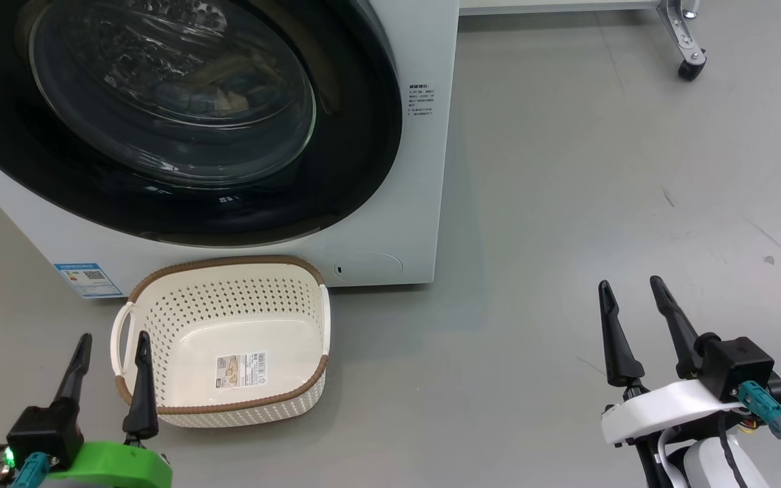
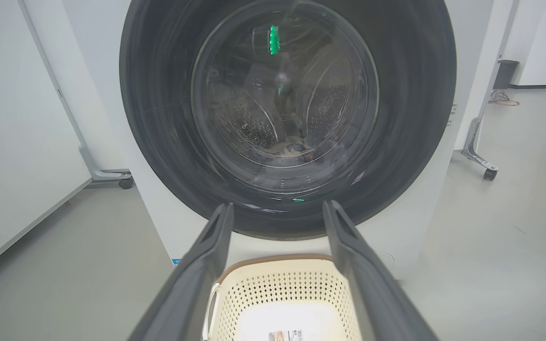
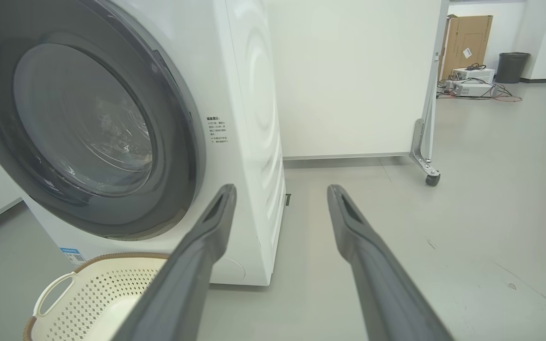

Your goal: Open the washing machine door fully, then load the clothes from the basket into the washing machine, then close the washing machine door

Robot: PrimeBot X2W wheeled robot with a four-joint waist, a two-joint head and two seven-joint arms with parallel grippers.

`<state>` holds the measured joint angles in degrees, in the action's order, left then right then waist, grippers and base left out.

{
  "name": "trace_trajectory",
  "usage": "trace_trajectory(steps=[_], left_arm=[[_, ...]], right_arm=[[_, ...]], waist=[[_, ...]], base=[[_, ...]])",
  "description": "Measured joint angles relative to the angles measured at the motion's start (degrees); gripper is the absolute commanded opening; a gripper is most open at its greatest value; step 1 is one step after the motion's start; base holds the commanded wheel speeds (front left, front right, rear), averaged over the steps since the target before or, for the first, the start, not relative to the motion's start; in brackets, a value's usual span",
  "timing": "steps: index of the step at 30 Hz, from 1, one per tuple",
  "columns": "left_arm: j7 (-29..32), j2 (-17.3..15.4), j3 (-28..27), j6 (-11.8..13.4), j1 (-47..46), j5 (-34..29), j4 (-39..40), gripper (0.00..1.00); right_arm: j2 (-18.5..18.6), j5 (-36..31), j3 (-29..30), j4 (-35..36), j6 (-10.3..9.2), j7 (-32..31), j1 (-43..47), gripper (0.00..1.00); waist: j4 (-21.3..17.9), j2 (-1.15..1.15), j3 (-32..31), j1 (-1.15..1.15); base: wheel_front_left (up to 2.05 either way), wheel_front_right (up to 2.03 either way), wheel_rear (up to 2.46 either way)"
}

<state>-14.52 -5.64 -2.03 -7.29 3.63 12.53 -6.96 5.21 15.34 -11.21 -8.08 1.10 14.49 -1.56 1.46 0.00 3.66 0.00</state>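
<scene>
Your 2 pincers are spread wide and empty: left gripper (image 1: 113, 336) hovers by the basket (image 1: 228, 298), right gripper (image 1: 631, 282) over bare floor (image 1: 567, 203). The washing machine door (image 1: 336, 190) sits shut on the washing machine (image 1: 404, 224), with something cloth-like behind the glass. It's rigid, glossy, probably slick, so hook the rim's right edge, not the bowl. Barcode label (image 1: 241, 371), blue sticker (image 1: 89, 279), grey text (image 1: 422, 100) — all too small to read.

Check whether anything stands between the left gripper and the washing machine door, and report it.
The empty basket sits on the floor between the left gripper and the foot of the washing machine. It lies lower than the closed washing machine door, so the way over its rim looks free.
</scene>
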Motion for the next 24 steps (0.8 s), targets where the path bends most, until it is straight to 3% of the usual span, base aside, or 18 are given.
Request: trace_trajectory(steps=[1,11,24], left_arm=[[0.00,0.04,0.13,0.00,0.02,0.01,-0.04,0.00],[0.87,1.76,0.59,0.00,0.32,2.31,-3.58,0.00],[3.97,2.05,-0.02,0.00,-0.04,14.84,-4.98,0.00]], right_arm=[[-0.01,-0.13,0.02,0.00,0.01,0.00,0.01,0.00],[-0.65,2.29,-0.30,-2.78,0.03,-0.11,1.96,0.00],[-1.01,14.24,1.60,-2.42,0.86,-2.18,2.09,0.00]], waist=[[0.05,0.00,-0.05,0.00],[-0.03,0.00,-0.25,0.00],[-0.25,0.00,-0.72,0.00]], base=[[0.00,0.00,0.00],[0.00,0.00,0.00],[0.00,0.00,0.00]])
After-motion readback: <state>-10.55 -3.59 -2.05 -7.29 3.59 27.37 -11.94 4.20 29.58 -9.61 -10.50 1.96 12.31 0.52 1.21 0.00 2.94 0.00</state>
